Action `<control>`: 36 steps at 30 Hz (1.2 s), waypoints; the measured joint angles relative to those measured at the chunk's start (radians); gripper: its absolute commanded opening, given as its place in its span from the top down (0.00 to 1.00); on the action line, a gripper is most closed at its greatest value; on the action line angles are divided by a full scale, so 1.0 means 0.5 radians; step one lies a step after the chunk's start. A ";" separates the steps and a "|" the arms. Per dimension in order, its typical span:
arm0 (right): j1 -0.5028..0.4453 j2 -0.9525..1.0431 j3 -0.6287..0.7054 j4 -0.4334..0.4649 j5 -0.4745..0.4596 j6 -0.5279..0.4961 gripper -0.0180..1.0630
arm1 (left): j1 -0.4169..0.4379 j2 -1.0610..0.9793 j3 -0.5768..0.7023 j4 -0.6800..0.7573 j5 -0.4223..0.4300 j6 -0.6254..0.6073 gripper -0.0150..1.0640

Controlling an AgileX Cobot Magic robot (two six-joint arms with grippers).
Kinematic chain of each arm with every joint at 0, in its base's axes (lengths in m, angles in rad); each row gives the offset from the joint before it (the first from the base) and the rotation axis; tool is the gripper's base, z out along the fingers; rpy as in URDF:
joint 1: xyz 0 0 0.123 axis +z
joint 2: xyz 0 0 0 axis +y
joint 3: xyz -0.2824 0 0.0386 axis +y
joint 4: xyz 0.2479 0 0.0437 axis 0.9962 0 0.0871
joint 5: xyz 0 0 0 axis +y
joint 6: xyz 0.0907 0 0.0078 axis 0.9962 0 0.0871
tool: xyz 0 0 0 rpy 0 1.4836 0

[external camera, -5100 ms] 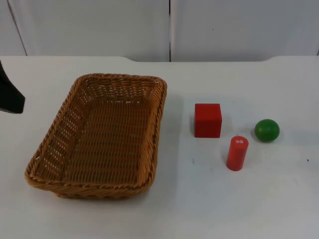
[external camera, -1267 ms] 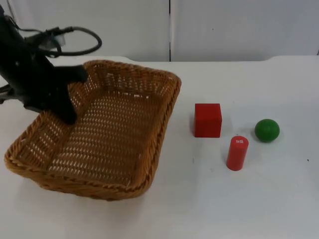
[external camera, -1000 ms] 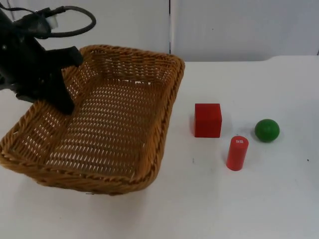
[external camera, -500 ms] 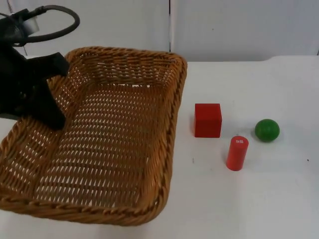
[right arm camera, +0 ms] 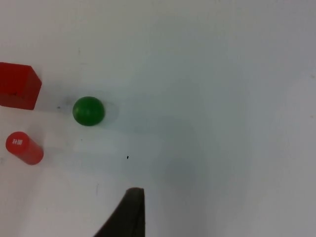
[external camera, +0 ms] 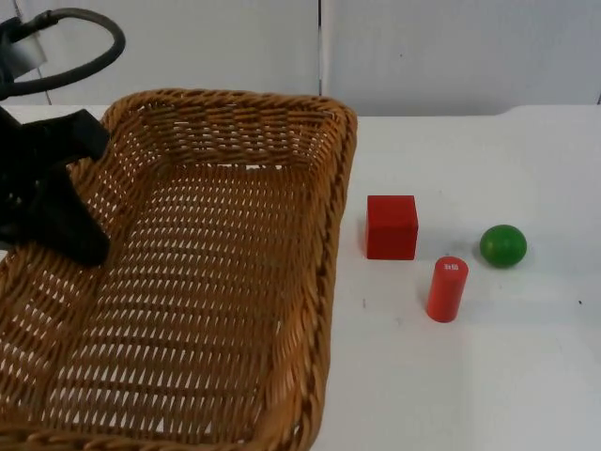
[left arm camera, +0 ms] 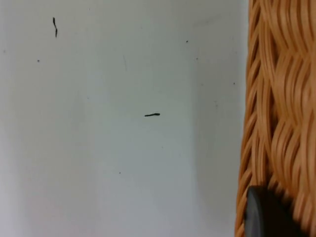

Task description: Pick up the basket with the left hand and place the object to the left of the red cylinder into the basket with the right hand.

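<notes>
White surface (external camera: pixel 526 376) runs back to a grey wall (external camera: pixel 451 56), and we read it from the left. Our left pincer (external camera: pixel 56 221) is clenched on the left rim of the basket (external camera: pixel 216 282), which hangs lifted and tilted, its near end looming low toward the camera in the top view; in the left wrist view the weave (left arm camera: pixel 276 98) sits right against a black fingertip (left arm camera: pixel 264 215), with bare surface beyond. The hold is on one wall only, so we judge the main risk to be the basket swinging or slipping in that grip, more so once a weight drops into it away from the held side. Just right of the basket's right rim stands the cube (external camera: pixel 392 226), the thing to the left of the cylinder (external camera: pixel 447 288) and so, as we take it, the thing to be carried. Cube and cylinder stand near each other, the cylinder nearer the camera and upright; fingers coming down on the cube could clip it and tip it. The ball (external camera: pixel 503 245) lies beyond the cylinder to the right and would roll off at a nudge. Our right pincer (right arm camera: pixel 129 213) waits above the surface, well apart from all three pieces, which appear in its wrist view; we cannot tell how its fingers stand. A mistaken pick of the ball or cylinder is the other hazard, since the three sit in a tight group.
</notes>
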 measured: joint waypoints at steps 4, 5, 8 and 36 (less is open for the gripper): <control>0.000 0.000 0.000 0.000 0.049 0.000 0.01 | 0.123 -0.004 0.006 0.000 0.038 0.013 0.99; 0.000 0.000 0.000 0.000 0.049 0.000 0.01 | 0.123 -0.004 0.006 0.000 0.038 0.013 0.99; 0.000 0.000 0.000 0.000 0.057 0.009 0.01 | 0.237 -0.004 0.006 0.009 0.068 0.053 0.99; 0.000 0.000 0.000 0.053 0.029 0.009 0.01 | 0.264 -0.004 0.006 0.075 0.125 0.134 0.99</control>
